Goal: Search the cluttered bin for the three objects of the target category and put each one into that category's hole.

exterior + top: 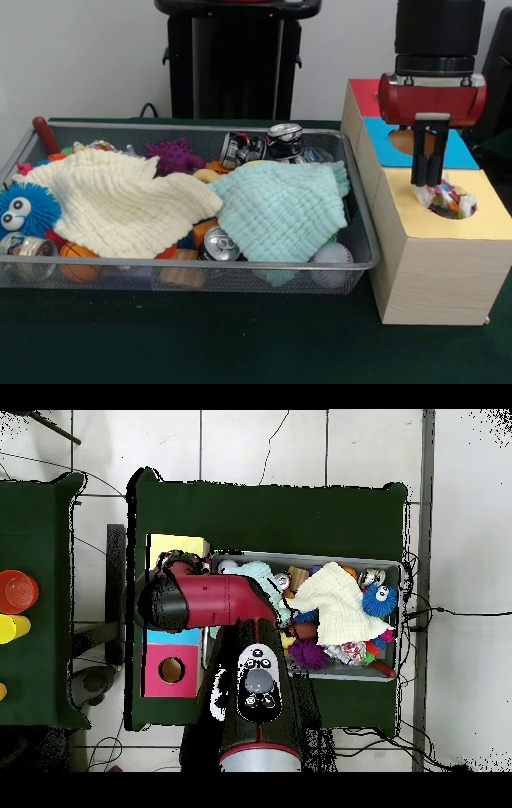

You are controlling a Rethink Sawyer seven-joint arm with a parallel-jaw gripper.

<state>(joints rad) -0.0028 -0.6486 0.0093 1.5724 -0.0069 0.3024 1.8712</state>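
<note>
Over yellow hole [453, 210], multicoloured speckled toy [442, 195].

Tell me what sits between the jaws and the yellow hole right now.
In the front view, a multicoloured bundle sits directly under the gripper, at the mouth of the yellow hole. Whether the jaws are gripping it is unclear.

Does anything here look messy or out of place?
The wire bin is a jumble: two cloths, cream and mint, lie crumpled over toys and dented cans. A colourful toy sits in the yellow box's hole, poking above it, under the gripper.
</note>
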